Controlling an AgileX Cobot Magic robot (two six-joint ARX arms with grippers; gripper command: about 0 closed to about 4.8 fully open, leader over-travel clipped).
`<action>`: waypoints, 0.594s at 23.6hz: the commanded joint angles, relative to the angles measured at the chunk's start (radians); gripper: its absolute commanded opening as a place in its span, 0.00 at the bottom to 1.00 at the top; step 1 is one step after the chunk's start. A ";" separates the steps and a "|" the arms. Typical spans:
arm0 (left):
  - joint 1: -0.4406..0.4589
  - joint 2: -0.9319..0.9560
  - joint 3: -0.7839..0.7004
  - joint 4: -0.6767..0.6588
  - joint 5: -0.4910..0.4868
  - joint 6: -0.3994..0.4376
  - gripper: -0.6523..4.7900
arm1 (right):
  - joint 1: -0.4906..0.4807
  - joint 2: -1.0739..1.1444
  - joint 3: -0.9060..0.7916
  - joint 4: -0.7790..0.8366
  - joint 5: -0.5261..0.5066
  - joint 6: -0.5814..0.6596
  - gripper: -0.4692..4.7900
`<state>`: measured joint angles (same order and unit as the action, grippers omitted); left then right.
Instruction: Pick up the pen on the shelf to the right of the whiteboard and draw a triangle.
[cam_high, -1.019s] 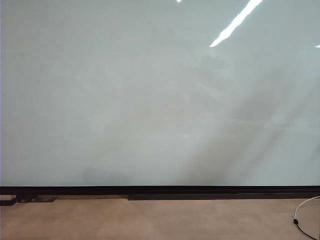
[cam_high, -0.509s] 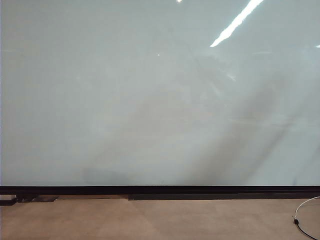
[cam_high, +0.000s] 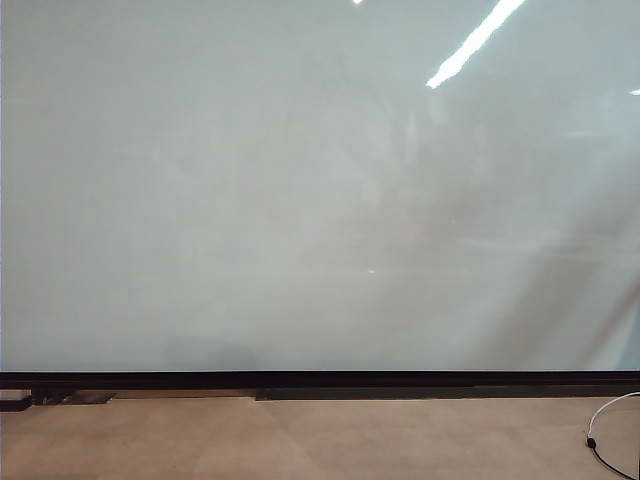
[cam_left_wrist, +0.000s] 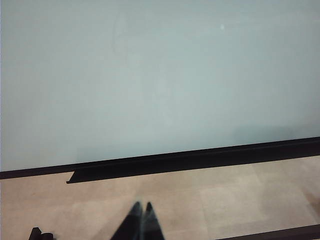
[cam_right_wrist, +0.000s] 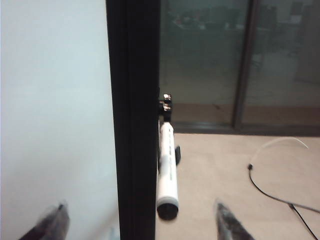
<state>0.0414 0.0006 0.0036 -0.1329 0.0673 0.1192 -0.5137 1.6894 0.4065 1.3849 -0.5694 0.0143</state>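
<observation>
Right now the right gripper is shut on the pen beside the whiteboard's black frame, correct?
Not shut. The right wrist view shows the right gripper open, its fingers spread to either side of the pen, which sits ungrasped beside the whiteboard's black frame.

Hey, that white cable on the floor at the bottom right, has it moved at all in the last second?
No. In the exterior view the white cable lies where it did, beside the whiteboard, just below the black strip.
</observation>
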 joint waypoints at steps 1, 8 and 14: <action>0.000 0.000 0.003 0.006 0.003 0.001 0.11 | 0.000 0.102 0.079 0.029 -0.040 -0.015 0.80; 0.000 0.000 0.003 0.006 0.000 0.001 0.11 | 0.000 0.215 0.203 0.029 -0.063 -0.026 0.80; 0.000 0.000 0.003 0.006 0.000 0.001 0.11 | 0.006 0.281 0.272 0.030 -0.089 -0.014 0.80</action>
<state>0.0414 0.0006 0.0036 -0.1326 0.0673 0.1192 -0.5114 1.9678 0.6708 1.3994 -0.6525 -0.0055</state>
